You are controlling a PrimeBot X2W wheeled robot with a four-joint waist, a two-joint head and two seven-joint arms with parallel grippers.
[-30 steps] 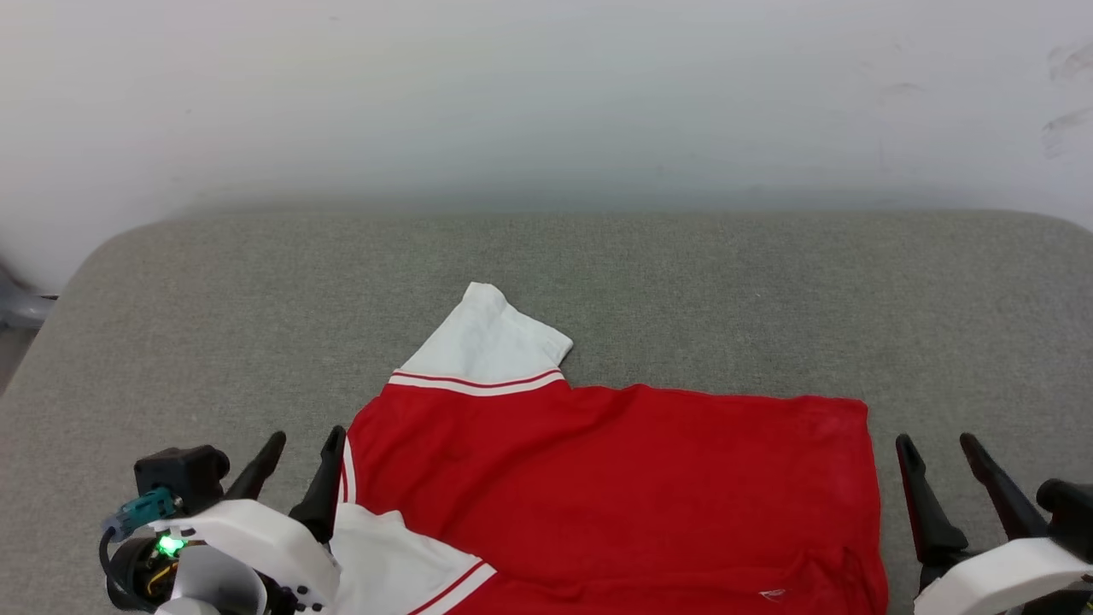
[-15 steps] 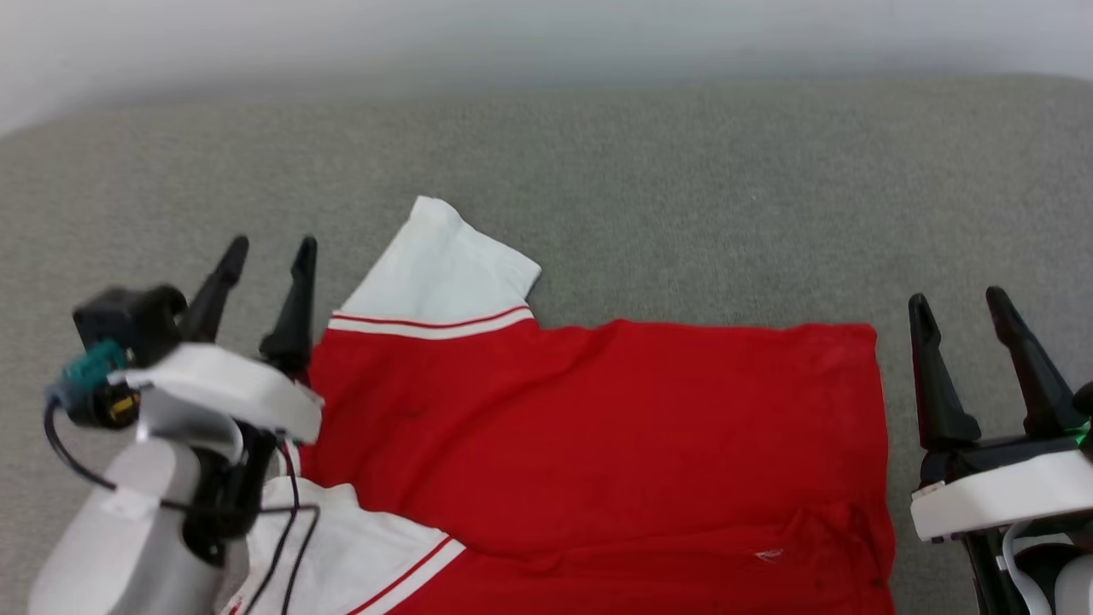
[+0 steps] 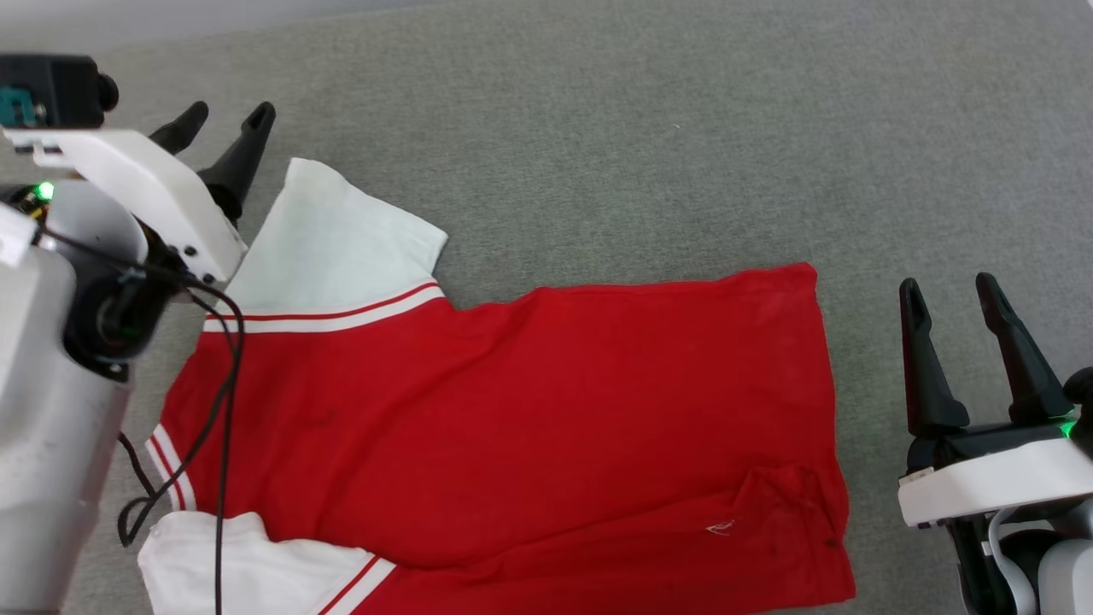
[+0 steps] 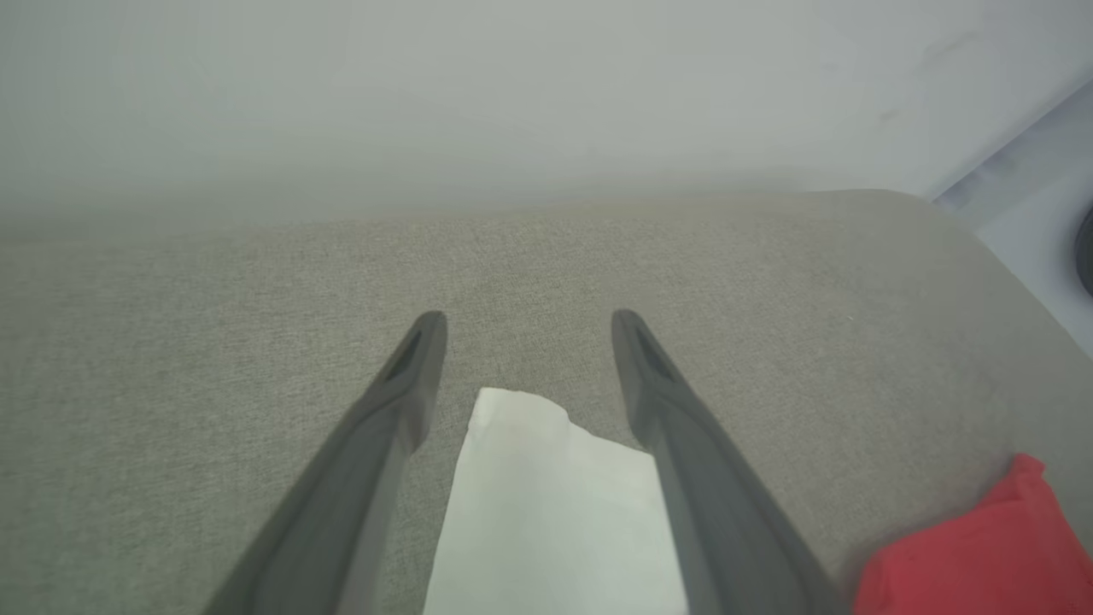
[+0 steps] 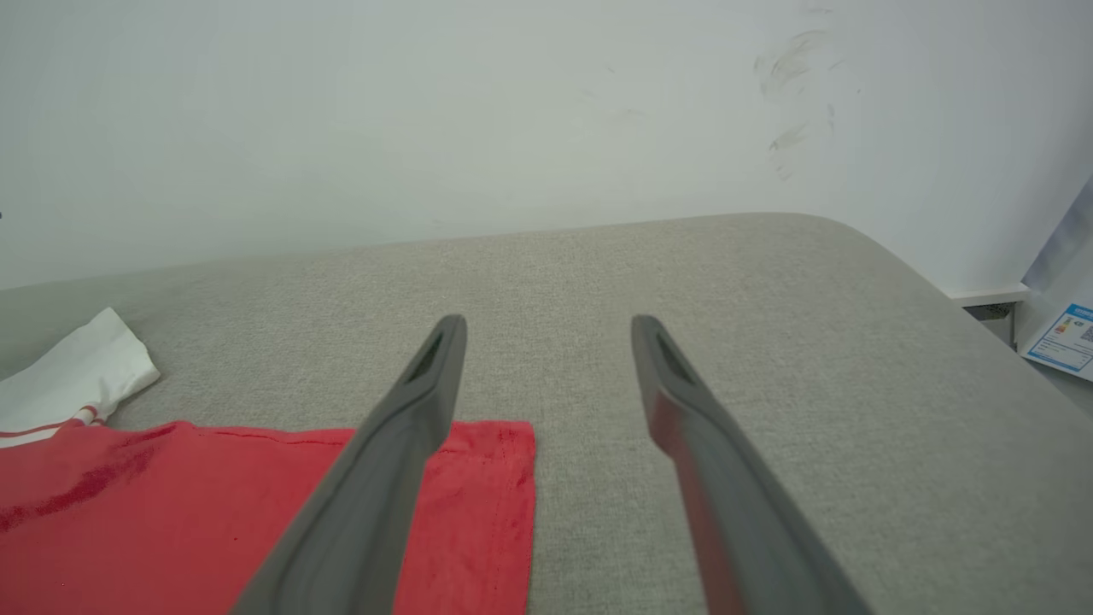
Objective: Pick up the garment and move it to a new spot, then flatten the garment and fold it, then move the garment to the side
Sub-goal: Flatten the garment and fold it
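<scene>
The garment (image 3: 529,401), a red jersey with white sleeves and red-and-white trim, lies spread flat on the grey cushion (image 3: 649,145). One white sleeve (image 3: 333,239) points up-left; another shows at the bottom left. My left gripper (image 3: 226,120) hovers open just left of the upper sleeve's tip, and in the left wrist view that white sleeve (image 4: 555,504) lies below and between the spread fingers (image 4: 401,401). My right gripper (image 3: 949,290) stands open just right of the garment's right hem, which appears as a red edge (image 5: 504,478) in the right wrist view. Nothing is held.
A pale wall (image 5: 427,111) rises behind the cushion's far edge. The cushion's rounded right corner (image 5: 862,248) drops toward a white object with a blue-and-white paper label (image 5: 1063,337). A black cable (image 3: 226,401) from my left arm hangs over the garment's left part.
The head camera has tilted down, so only a strip of the wall is left in its view. My left gripper moved forward from beside the collar end to beside the upper sleeve's tip. Both grippers stayed open.
</scene>
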